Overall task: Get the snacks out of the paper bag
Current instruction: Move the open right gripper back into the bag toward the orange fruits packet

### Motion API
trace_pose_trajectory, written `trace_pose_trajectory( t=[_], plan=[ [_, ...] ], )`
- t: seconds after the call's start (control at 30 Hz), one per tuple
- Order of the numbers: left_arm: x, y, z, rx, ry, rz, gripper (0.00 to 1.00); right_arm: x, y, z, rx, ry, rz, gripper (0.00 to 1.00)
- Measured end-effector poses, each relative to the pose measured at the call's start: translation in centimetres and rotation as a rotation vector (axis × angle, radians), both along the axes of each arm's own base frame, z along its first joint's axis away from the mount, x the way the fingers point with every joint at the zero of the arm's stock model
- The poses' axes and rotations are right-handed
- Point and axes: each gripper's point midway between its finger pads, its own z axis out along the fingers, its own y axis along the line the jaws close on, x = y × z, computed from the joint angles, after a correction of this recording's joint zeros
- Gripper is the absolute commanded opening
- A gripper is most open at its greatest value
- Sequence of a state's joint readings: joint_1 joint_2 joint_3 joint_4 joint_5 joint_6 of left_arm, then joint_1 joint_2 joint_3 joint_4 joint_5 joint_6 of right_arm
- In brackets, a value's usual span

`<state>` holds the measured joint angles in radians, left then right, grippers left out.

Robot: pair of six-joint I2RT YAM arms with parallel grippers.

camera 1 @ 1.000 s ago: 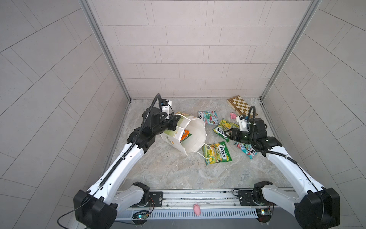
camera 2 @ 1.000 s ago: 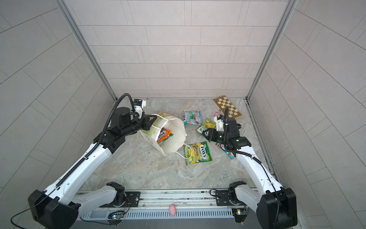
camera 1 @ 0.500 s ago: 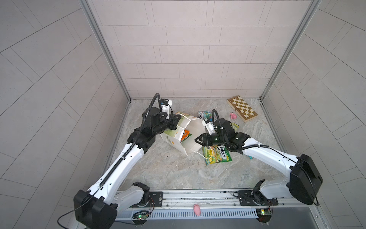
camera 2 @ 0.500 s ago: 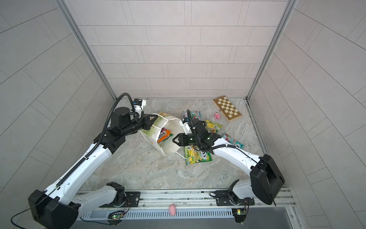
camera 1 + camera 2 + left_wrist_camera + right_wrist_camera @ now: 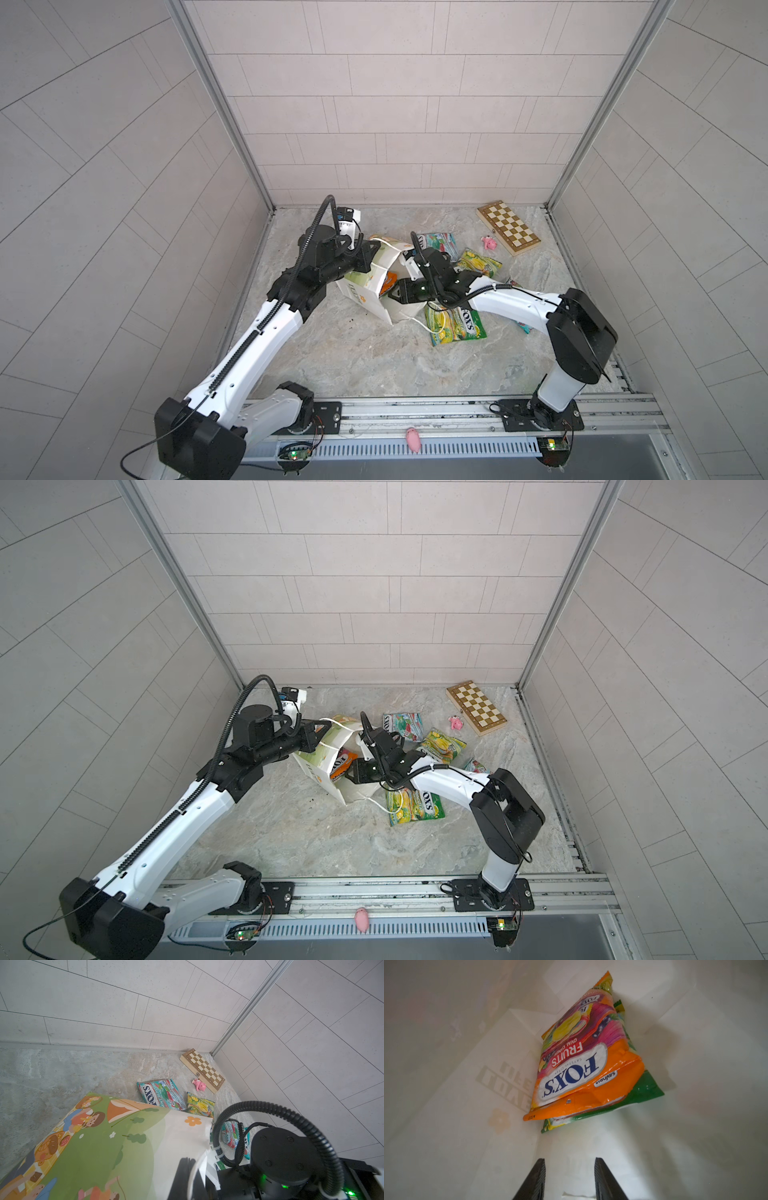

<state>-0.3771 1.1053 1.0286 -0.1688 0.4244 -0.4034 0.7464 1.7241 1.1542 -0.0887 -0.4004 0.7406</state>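
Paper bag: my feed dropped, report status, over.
Left gripper shut on paper bag rim. Right gripper open inside, short of orange packet. Green packet behind it; nothing between.

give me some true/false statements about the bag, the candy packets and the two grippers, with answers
The orange-pink glossy FOX'S candy packet lies inside the white paper bag. True.
The right gripper is clamped on that packet. False: its jaws stand apart, short of it.
The left gripper is shut on the bag's rim. True.
The wooden chessboard is inside the bag. False: it lies on the floor near the far corner.
A yellow-green FOX'S packet lies on the floor outside the bag. True.
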Motion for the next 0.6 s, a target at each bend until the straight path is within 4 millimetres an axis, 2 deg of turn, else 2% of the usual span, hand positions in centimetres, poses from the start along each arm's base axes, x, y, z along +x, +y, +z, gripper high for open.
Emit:
trace_pose_trajectory(
  t=[0.37, 0.6],
  plan=[
    [0.0, 0.0, 0.0, -0.002, -0.002, -0.002, 0.0, 3.4, 1.1, -3.1, 0.073, 0.093, -0.229, 0.34],
    [0.0, 0.0, 0.0, 0.0, -0.005, -0.003, 0.0, 4.1, 2.0, -2.2, 0.136, 0.094, -0.258, 0.34]
  ],
)
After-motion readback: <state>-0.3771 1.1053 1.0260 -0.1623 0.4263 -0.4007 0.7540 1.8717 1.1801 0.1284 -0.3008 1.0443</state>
